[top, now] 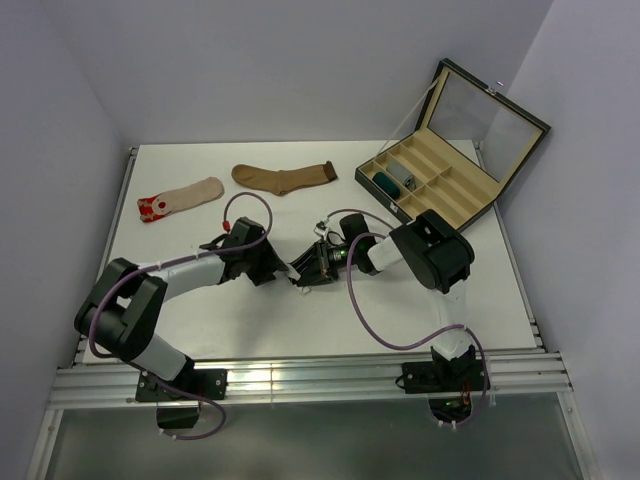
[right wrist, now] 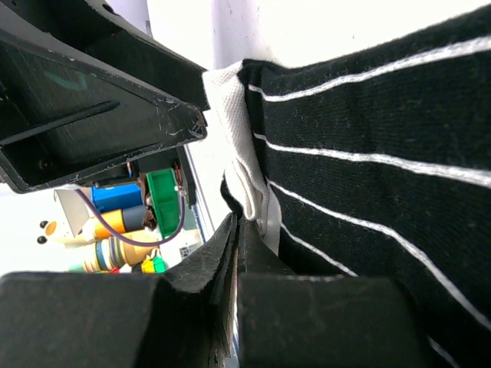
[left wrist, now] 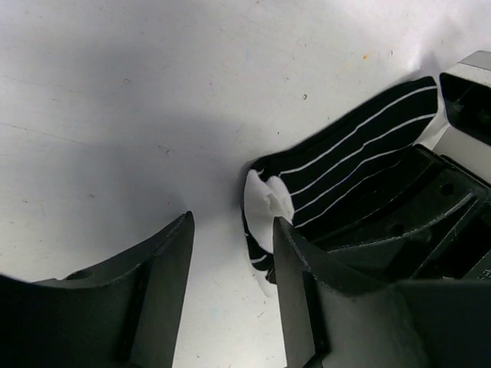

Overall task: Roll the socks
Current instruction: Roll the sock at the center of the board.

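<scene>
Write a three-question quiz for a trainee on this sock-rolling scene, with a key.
1. True or false: the right gripper is shut on the black white-striped sock.
2. Which sock lies farthest left in the top view? A. brown sock B. beige red-toed sock C. black white-striped sock
3. How many rolled socks sit in the compartment box?
Key: 1 true; 2 B; 3 two, a teal roll and a grey roll.
</scene>
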You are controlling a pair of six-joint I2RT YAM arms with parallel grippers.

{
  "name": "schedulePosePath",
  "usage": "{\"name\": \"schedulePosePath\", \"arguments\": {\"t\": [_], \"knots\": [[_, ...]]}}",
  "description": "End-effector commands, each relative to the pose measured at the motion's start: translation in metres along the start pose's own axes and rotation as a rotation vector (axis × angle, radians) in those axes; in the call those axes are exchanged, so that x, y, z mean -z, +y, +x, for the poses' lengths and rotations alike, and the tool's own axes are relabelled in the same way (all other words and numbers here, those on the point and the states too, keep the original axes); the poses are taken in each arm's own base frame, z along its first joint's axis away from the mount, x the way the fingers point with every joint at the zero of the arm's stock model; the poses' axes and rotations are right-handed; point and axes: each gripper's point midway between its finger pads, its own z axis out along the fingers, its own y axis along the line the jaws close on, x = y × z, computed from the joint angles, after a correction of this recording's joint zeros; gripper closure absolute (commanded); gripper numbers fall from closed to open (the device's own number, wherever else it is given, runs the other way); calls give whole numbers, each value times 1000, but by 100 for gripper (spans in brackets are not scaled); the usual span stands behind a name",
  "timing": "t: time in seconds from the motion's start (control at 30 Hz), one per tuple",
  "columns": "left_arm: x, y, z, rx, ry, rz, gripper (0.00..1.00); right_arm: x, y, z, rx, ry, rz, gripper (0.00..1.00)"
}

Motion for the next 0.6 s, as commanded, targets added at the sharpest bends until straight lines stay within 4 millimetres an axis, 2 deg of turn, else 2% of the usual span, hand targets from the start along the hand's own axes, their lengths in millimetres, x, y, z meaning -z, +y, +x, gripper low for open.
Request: {"name": "schedulePosePath", "arguments": {"t": [0.0,0.2,0.33,0.57], "knots": [[-2,-11,-1,-12,1,35,50,1,-3,-7,13,-23,-2,100],[-21,-2,10,-56,57,-32,58,2,-4,-9,23,-33,25,100],[-35,11,20,-77,97,-104,64,3,-5,-12,42,-39,53,100],[-44,31,28,-92,125,-192,66,10,-4,-17,102,-53,133,99]]}}
